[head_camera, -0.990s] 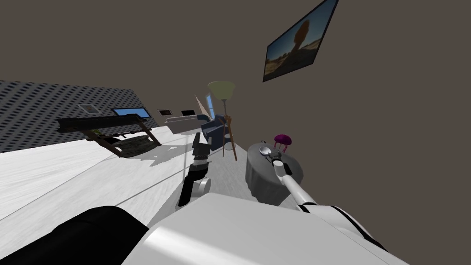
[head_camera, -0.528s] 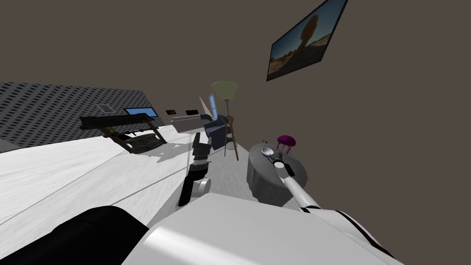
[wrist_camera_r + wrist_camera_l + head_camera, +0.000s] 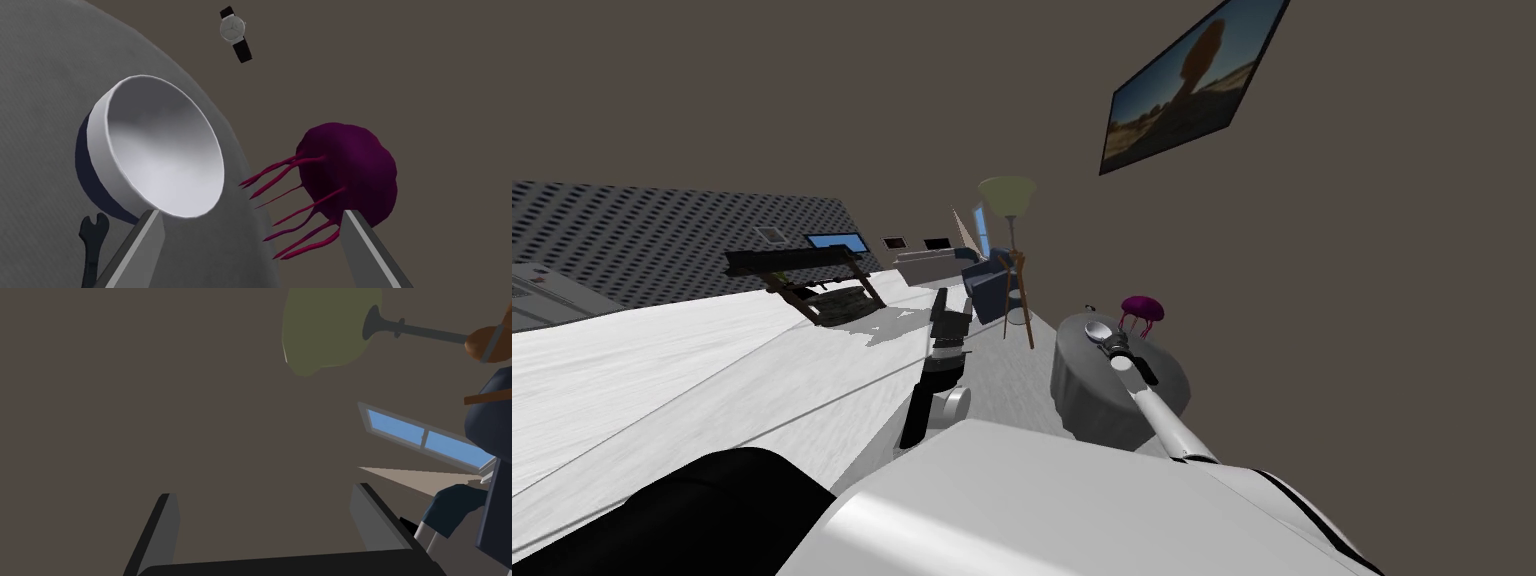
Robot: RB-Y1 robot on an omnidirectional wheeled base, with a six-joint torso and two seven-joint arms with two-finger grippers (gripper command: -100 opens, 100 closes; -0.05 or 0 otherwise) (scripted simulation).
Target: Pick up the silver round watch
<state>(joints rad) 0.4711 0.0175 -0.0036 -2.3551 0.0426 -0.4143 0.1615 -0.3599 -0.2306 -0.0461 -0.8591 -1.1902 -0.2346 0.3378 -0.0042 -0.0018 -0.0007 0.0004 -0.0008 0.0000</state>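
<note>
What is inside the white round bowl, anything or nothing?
Empty: the white round bowl shows a bare, smooth inside with nothing in it.

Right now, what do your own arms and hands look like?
Right arm: a slim white-grey tube with a dark band near the wrist. Left arm: dark segments with a white rounded joint. Left hand and right hand each have a dark body and two thin, flat, grey blade fingers.

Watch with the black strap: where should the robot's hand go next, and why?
Probably reach the right hand forward, past the white bowl, toward the watch. The hand is open, but the watch is well beyond it, so closing now would grab nothing.
</note>
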